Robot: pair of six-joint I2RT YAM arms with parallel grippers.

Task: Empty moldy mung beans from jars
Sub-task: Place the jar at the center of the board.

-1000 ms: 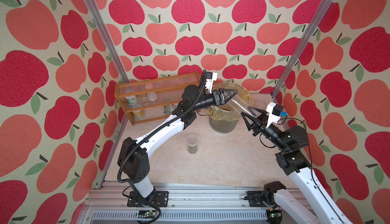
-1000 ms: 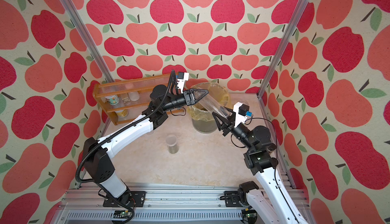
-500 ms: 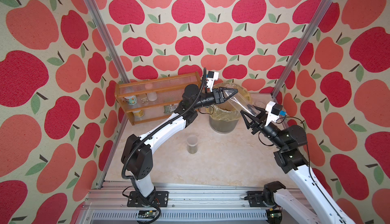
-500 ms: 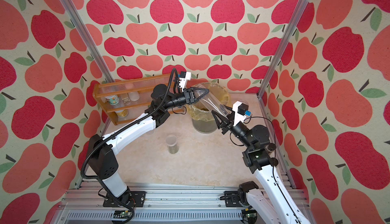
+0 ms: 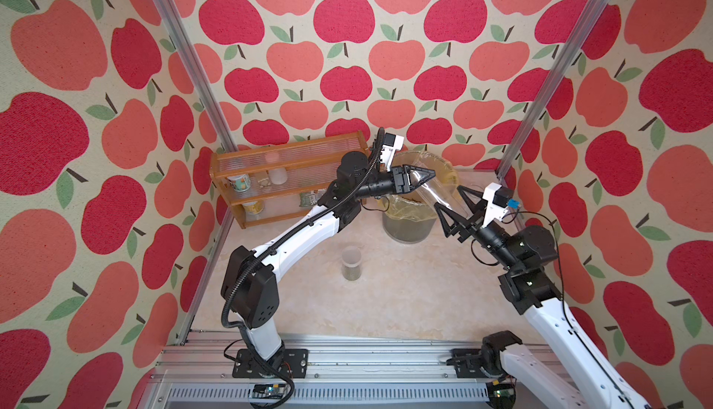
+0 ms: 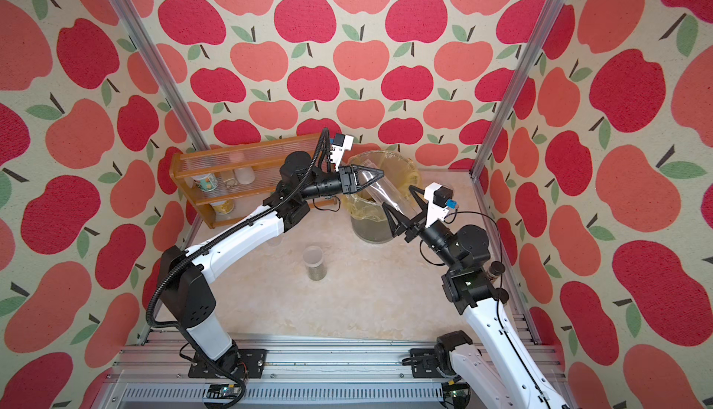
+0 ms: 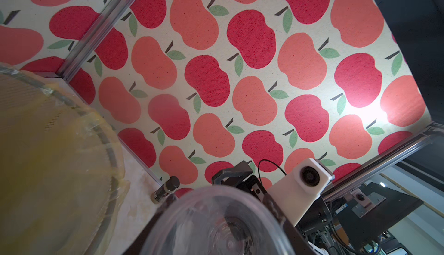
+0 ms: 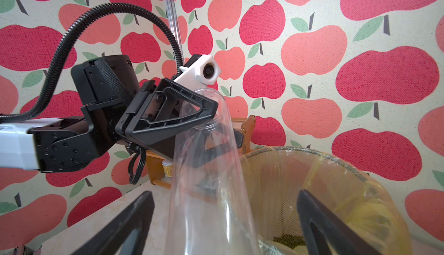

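Since half a second earlier, right gripper (image 5: 451, 200) has sprung wide and left gripper (image 5: 418, 178) has clamped upper end of tall jar (image 5: 438, 195). We see jar tilted, apparently empty, over yellow-lined bin (image 5: 405, 229), upper centre-right of frame. Lower end sits between right jaws. Some mung beans (image 8: 289, 238) at bin bottom. Mid-frame, short jar (image 5: 352, 262) stands on table (image 5: 405, 303), beans inside. Step, as we judge: handover. We would back right gripper straight off, clear of jar wall, left grip firm, no twist.
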